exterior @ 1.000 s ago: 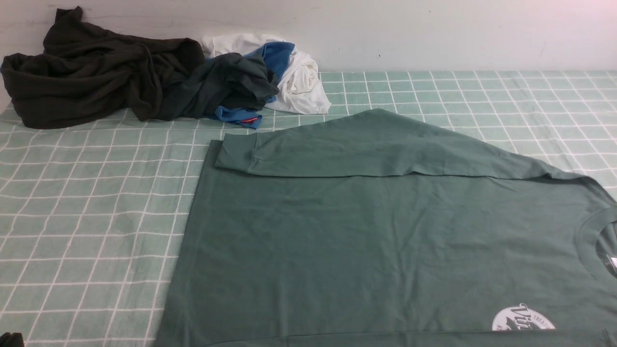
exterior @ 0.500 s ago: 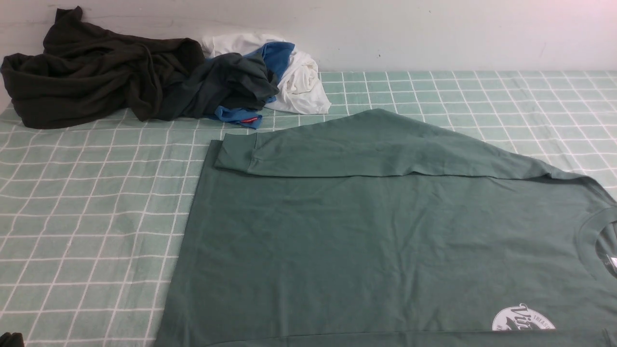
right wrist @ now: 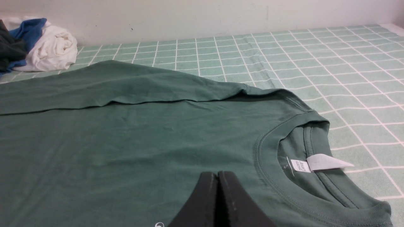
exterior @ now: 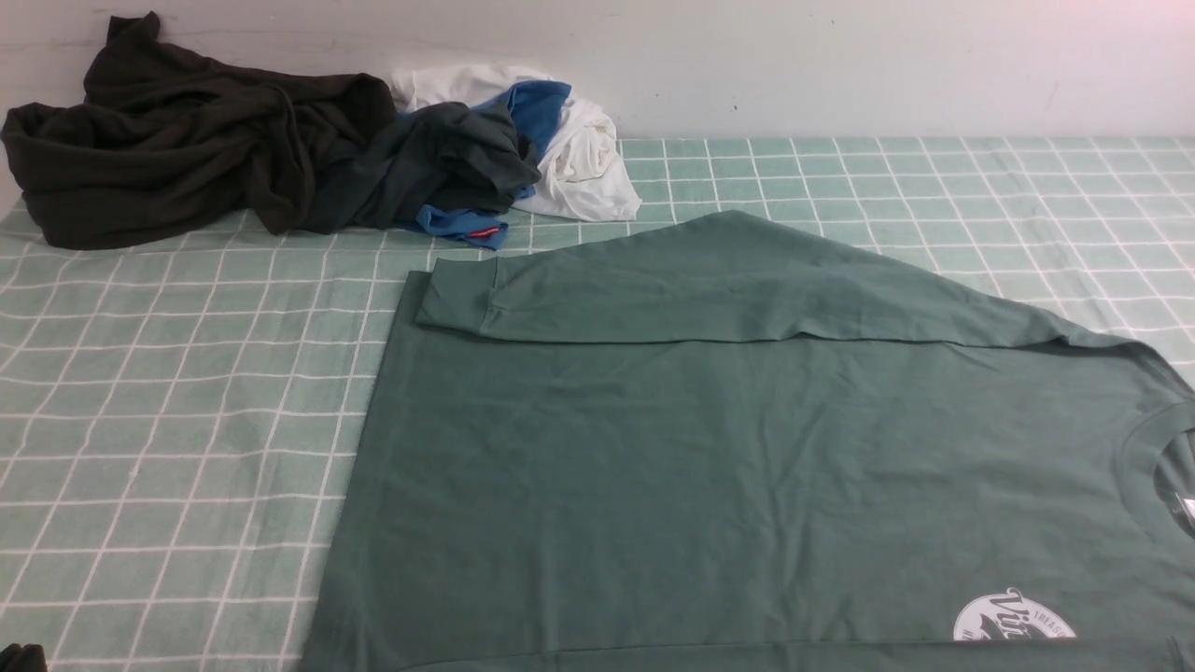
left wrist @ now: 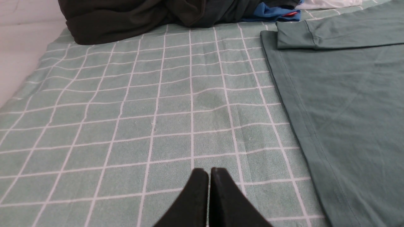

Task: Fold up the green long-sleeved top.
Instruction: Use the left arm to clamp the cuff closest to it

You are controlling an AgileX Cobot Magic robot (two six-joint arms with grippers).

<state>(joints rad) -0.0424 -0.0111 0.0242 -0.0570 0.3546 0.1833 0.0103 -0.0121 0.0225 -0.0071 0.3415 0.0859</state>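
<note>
Green long-sleeved top [exterior: 747, 467] lies flat on checked cloth [exterior: 168, 392], centre to 4 o'clock in front view, far sleeve [exterior: 709, 289] folded across body. Left gripper [left wrist: 209, 171] clenched, empty, over cloth. Right gripper [right wrist: 217, 174] clenched, empty, over top near collar [right wrist: 266, 176]. Clothes pile [exterior: 280, 159] at 11 o'clock.

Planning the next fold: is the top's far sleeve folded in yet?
Folded in: the sleeve lies flat across the green top, cuff by its hem.

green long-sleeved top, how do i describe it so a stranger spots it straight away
On the pale green checked cloth, look near and right, away from the crumpled clothes pile at the far left by the wall. The green long-sleeved top lies there, the only garment spread flat, sage green with a white round logo.
</note>
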